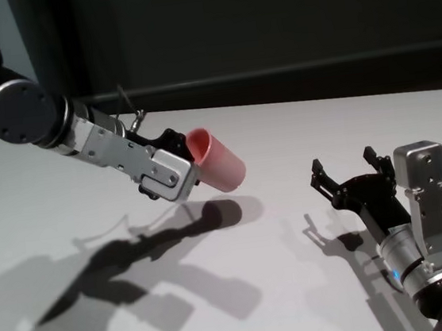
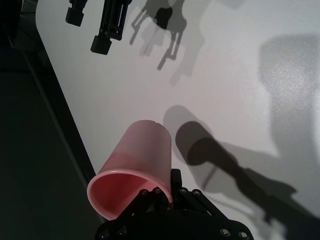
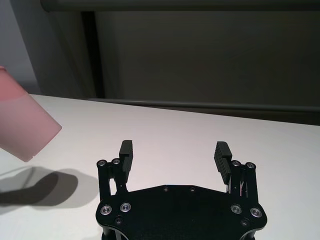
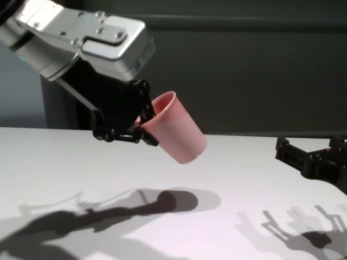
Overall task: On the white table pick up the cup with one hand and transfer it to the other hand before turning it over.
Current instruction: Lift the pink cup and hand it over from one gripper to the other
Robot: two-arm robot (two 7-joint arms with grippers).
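The pink cup (image 1: 219,162) hangs in the air over the white table (image 1: 291,293), tilted, its narrow base pointing right and down and its mouth toward my left arm. My left gripper (image 1: 183,151), with the light grey housing, is shut on the cup's rim (image 2: 150,186), one finger inside the mouth and one outside. The chest view shows the same grip (image 4: 145,116) on the cup (image 4: 180,130). My right gripper (image 1: 346,166) hovers low over the table to the right of the cup, apart from it. Its fingers (image 3: 126,149) stand wide open with nothing between them.
A dark wall (image 1: 270,32) runs behind the table's far edge (image 1: 317,100). Shadows of both arms fall on the tabletop under them. Bare white table surface lies between the cup and the right gripper (image 4: 312,145).
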